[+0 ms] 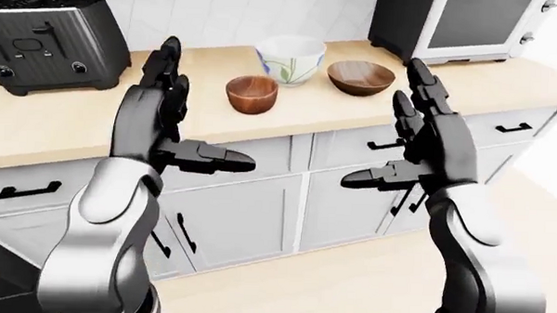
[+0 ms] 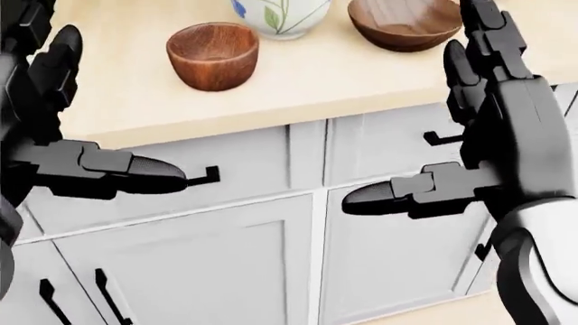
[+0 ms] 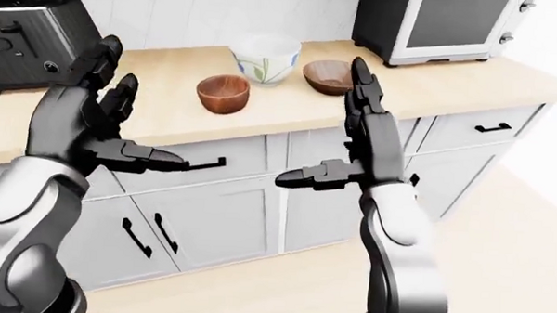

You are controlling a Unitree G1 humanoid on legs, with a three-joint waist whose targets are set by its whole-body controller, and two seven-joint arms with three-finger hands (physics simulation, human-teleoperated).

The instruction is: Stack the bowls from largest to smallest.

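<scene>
Three bowls on the pale wood tabletop (image 1: 66, 125), grouped near its middle in the left-eye view; small wooden bowl (image 1: 252, 93) leftmost and nearest the tabletop edge; white bowl (image 1: 290, 59) with a leaf pattern up and to its right, just beside it; wide wooden bowl (image 1: 361, 78) further right, close to the white one; none stacked, all upright and apart from both hands.

Left hand (image 1: 168, 128) raised below and left of the bowls, spread wide, fingers pointing up, thumb jutting right; empty; in the left-eye view overlapping the tabletop edge, clear of the small wooden bowl.

Right hand (image 1: 422, 151) raised likewise at the right, spread wide, fingers up, thumb jutting left; empty; fingertips (image 2: 479, 13) in the head view showing just right of the wide wooden bowl, contact not clear.

Black toaster (image 1: 52, 44) at the tabletop's left end; black oven (image 1: 455, 23) with a white-framed door at the right end, above and right of the wide wooden bowl.

White cabinets (image 1: 249, 218) with black handles under the tabletop; light wood floor (image 1: 348, 277) at the bottom of the eye views.
</scene>
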